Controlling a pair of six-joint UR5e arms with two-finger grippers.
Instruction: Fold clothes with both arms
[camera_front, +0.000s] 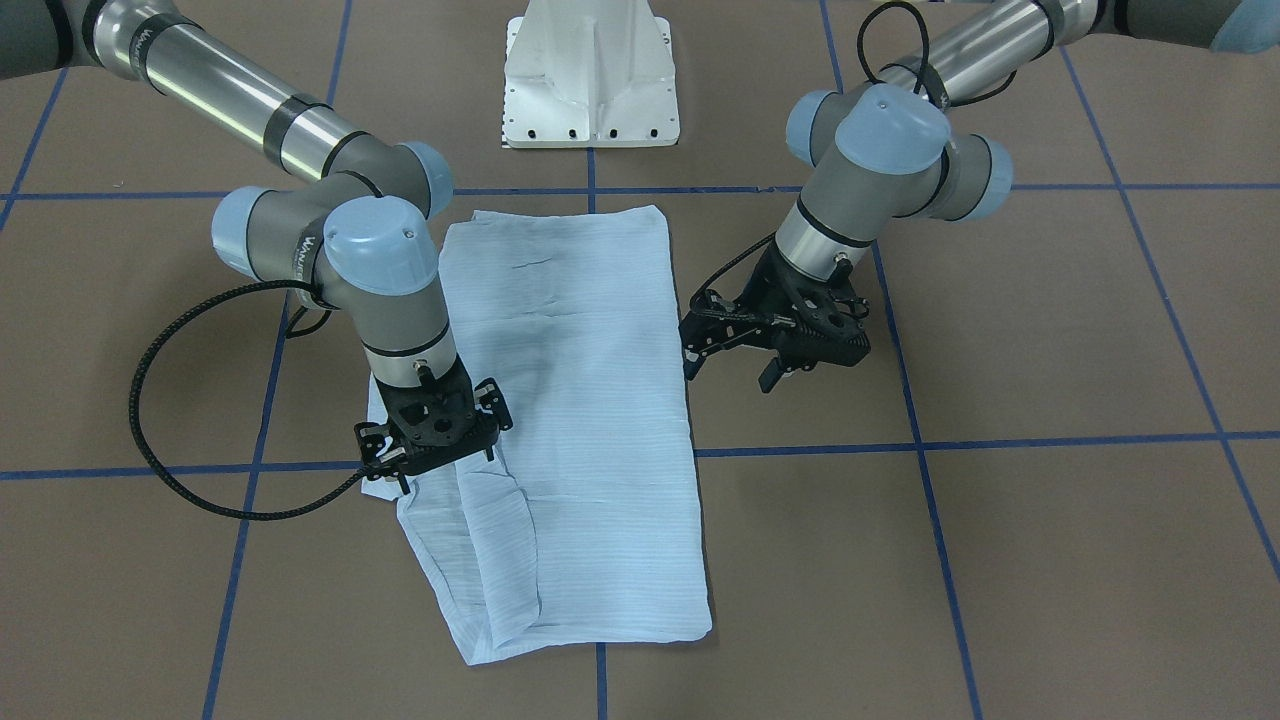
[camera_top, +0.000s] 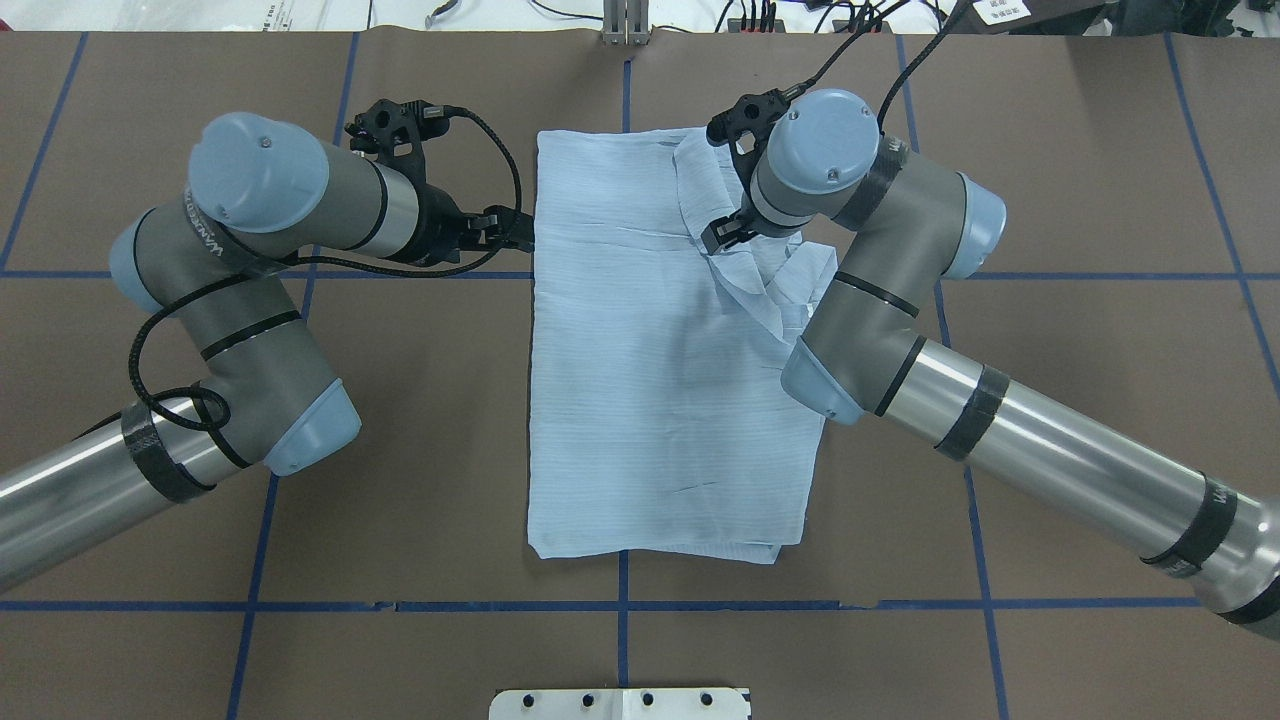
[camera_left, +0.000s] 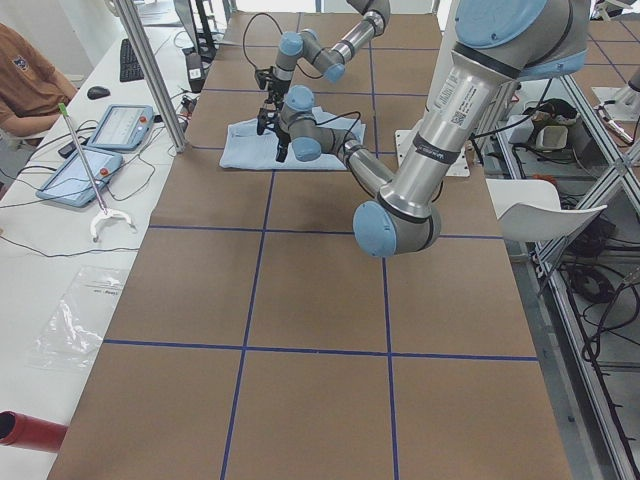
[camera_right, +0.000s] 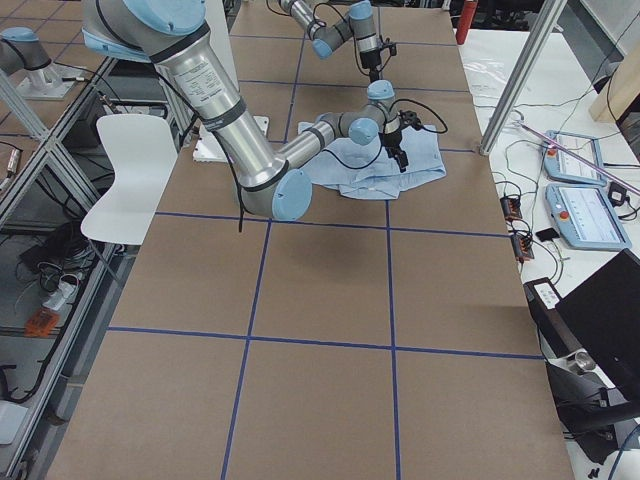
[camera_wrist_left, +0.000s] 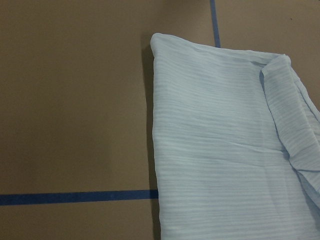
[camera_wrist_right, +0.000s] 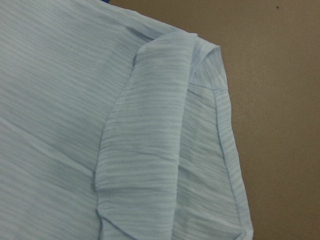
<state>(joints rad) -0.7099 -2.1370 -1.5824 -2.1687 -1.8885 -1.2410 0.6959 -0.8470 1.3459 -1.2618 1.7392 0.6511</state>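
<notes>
- One pale blue shirt (camera_top: 650, 400) was found lying flat at the middle of the table (camera_top: 1100, 400). It was folded into one long rectangle, with its long sides running from the robot's edge toward the operators' edge.
- One narrower strip of fabric (camera_front: 495, 560) was seen doubled over onto the shirt along its robot-right long side, at the end nearer the operators' edge. The cloth there was rumpled.
- Two arms were counted, the left arm (camera_top: 250, 330) and the right arm (camera_top: 1050, 460), each fitted with one gripper.
- The left gripper (camera_front: 728, 368) was held low just beside the shirt's robot-left long side, over bare table. Its two fingers were spread apart, and nothing was held between them.
- The right gripper (camera_front: 448, 470) was pointed downward over the shirt's robot-right side, above the rumpled strip. Its two fingers were likewise spread, with no cloth pinched. Whether the tips touched the fabric could not be told.
- The table's brown surface was divided into squares by blue tape lines (camera_top: 620, 606).
- One white pedestal base (camera_front: 590, 80) was mounted at the robot's edge, in line with the shirt.
- Past the operators' edge, two tablet-like control units (camera_left: 125, 125) were laid on one white bench (camera_left: 60, 260), near one person's sleeve (camera_left: 25, 80).
- One white chair (camera_left: 540, 205) was placed beyond the robot's edge.
</notes>
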